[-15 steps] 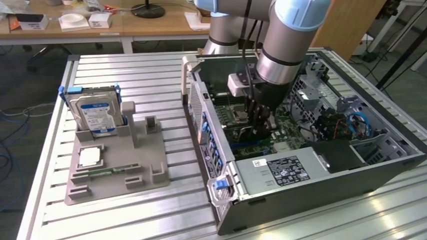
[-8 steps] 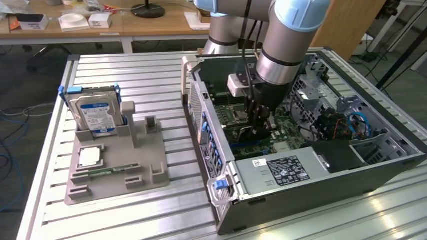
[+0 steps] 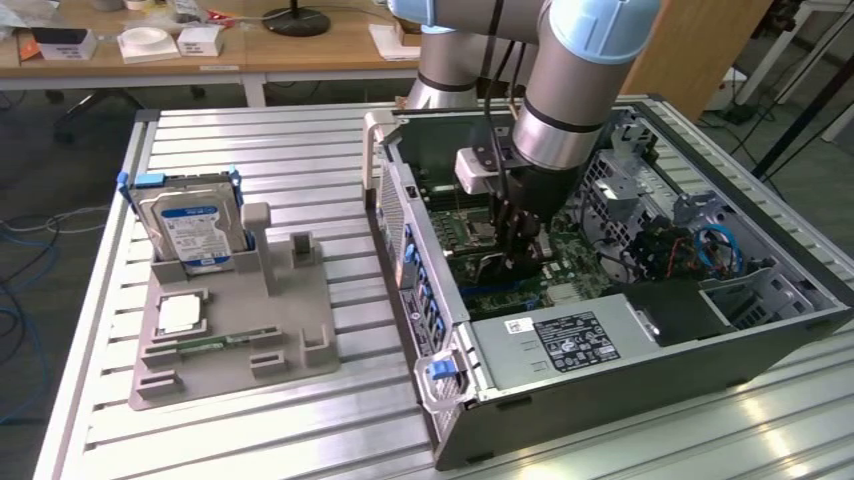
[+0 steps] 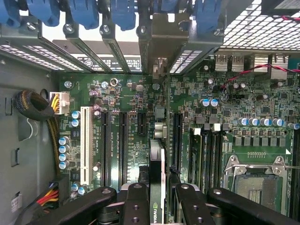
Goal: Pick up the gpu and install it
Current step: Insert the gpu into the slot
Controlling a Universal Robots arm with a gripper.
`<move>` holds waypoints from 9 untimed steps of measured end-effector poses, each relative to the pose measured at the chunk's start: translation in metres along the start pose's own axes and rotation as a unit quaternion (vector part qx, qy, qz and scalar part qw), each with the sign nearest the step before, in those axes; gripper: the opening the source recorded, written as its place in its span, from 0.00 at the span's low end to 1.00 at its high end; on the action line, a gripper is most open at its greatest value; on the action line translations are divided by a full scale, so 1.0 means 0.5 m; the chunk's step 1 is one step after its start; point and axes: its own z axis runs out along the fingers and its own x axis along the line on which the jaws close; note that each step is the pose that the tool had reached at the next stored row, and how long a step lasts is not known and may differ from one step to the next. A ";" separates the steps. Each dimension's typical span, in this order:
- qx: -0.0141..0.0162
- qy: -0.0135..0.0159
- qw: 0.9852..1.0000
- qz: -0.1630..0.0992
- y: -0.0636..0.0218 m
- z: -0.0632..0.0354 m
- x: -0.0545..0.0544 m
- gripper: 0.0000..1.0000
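Gripper point(image 4: 158, 206) clamped on gpu point(image 4: 157, 154), inside the case point(image 3: 561, 400).

Gpu held edge-on betw. the black fingers point(image 4: 136, 206), standing upright over the mobo point(image 4: 131, 136), lined up w/ the slots; its bracket end sits at the case's rear wall by the blue clips point(image 4: 84, 11). Arm point(image 3: 574, 90) reaches straight down into the case. Outside the case, on the exterior view's left, hdd point(image 3: 194, 225) stands in a grey holder point(image 3: 274, 340).
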 end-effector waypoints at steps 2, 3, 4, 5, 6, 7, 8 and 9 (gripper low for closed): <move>0.000 0.000 1.000 0.000 0.000 0.000 0.001 0.26; 0.000 0.000 1.000 0.002 0.000 0.000 0.001 0.26; 0.000 0.000 1.000 0.002 0.000 0.000 0.001 0.26; 0.000 0.000 1.000 0.002 0.000 0.000 0.001 0.26; 0.000 0.000 1.000 0.002 0.000 0.000 0.001 0.26; 0.000 0.000 1.000 0.003 0.000 0.000 0.002 0.26; 0.000 -0.001 1.000 0.003 -0.001 0.001 0.002 0.26; 0.000 0.000 1.000 0.003 0.000 0.000 0.003 0.26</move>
